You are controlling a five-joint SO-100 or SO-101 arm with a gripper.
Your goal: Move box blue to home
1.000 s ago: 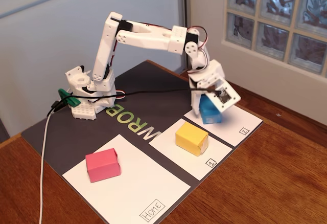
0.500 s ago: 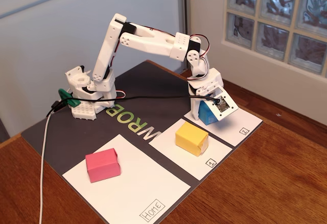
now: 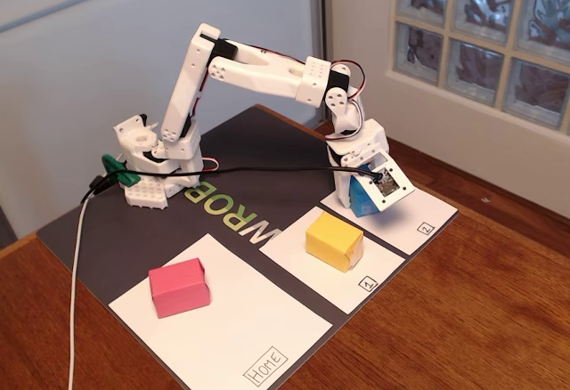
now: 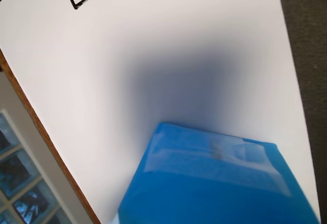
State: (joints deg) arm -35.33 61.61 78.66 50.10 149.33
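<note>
One white arm, base (image 3: 156, 163) fixed at the back left of a dark mat (image 3: 134, 230) in the fixed view, reaches right and down over the far sheet. One claw (image 3: 361, 196), closed on the box blue (image 3: 358, 196), which rests between its fingers and is still on the paper; the wrist view shows the box blue (image 4: 214, 188) large at the bottom of frame, with its soft shadow on the white sheet beneath. Three blocks in total: one blue in the claw, one yellow block (image 3: 334, 240), one pink block (image 3: 179, 287). Three white sheets on the mat: one small sheet marked 2 (image 3: 414, 216) below the claw, one small sheet marked 1 (image 3: 307, 270) carrying the yellow block, and one largest sheet, home (image 3: 249, 337), labelled at its near corner and carrying the pink block near its left end. The box blue is well apart from home, with the sheet marked 1 between. One wooden desk (image 3: 463, 319) under the mat. One black cable (image 3: 267, 170) stretches from the base toward the claw; one white cable (image 3: 76, 274) trails off the left of the mat. One glass-block window (image 3: 485, 25) at upper right.
</note>
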